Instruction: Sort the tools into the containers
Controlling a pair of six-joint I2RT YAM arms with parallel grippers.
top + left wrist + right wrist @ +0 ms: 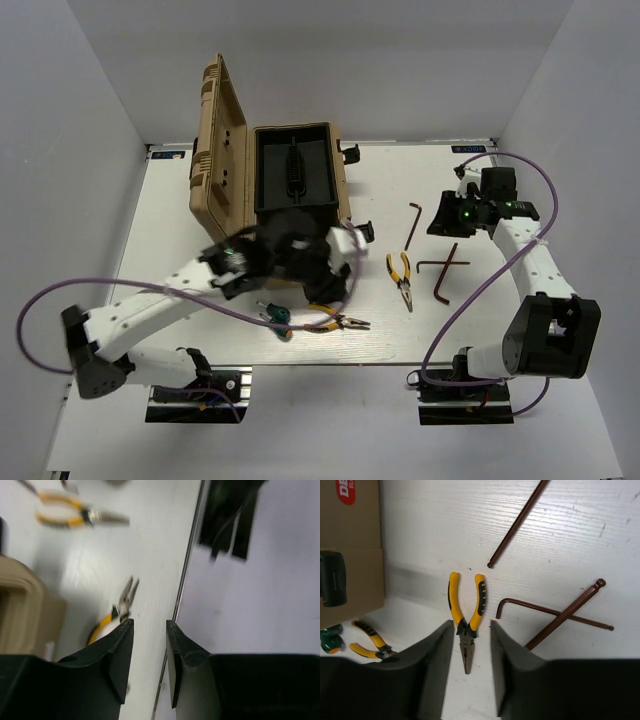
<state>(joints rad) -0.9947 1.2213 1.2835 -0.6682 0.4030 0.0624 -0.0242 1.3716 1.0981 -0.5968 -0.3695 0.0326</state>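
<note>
the right gripper (470,626) hangs above the tabletop (570,530), jaws parted and empty. the pliers (466,622) lie flat straight below, framed in the gap, with their long axis running along it, handles away from the wrist and nose toward it. closing would pinch across the joint, so a plain descent looks enough. the left gripper (149,625), likewise parted and empty, is moving high above the table.
</note>
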